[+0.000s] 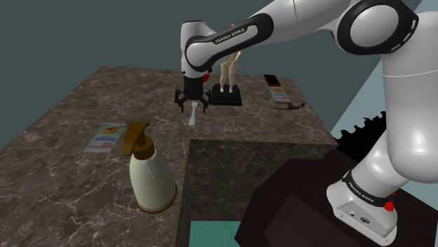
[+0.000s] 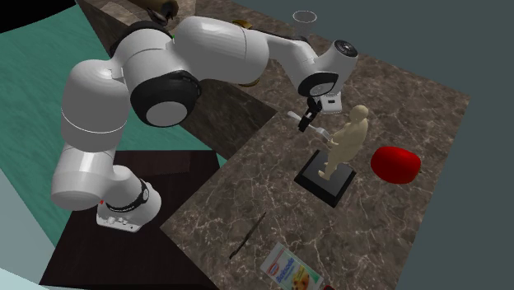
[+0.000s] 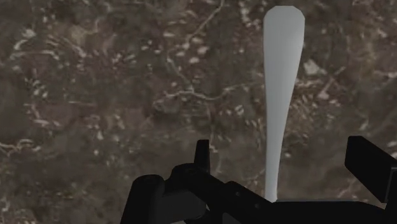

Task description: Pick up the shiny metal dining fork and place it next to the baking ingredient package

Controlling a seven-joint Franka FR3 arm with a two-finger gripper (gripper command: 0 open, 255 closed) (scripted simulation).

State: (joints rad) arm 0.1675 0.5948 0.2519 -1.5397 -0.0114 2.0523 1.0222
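The fork (image 3: pixel 280 95) is a pale grey, long-handled piece lying on the dark marble counter (image 1: pixel 70 126). In the shoulder view the fork (image 1: pixel 191 117) points toward the counter's inner corner. My gripper (image 1: pixel 191 104) hangs low over it, open. In the wrist view the gripper (image 3: pixel 286 158) straddles the fork's narrow end, and neither finger touches it. A flat printed package (image 1: pixel 107 137) lies to the shoulder view's left. A second package (image 1: pixel 279 93) lies at the far right, the same package (image 2: pixel 290 270) as in the second exterior view. Which one holds baking ingredients I cannot tell.
A cream soap dispenser (image 1: pixel 149 172) with a brown pump stands near the counter's front. A tan figurine (image 2: pixel 346 144) on a black base stands close beside the gripper (image 2: pixel 306 123). A red object (image 2: pixel 395 163), a thin dark utensil (image 2: pixel 247 235) and a glass (image 2: pixel 306 18) also rest here.
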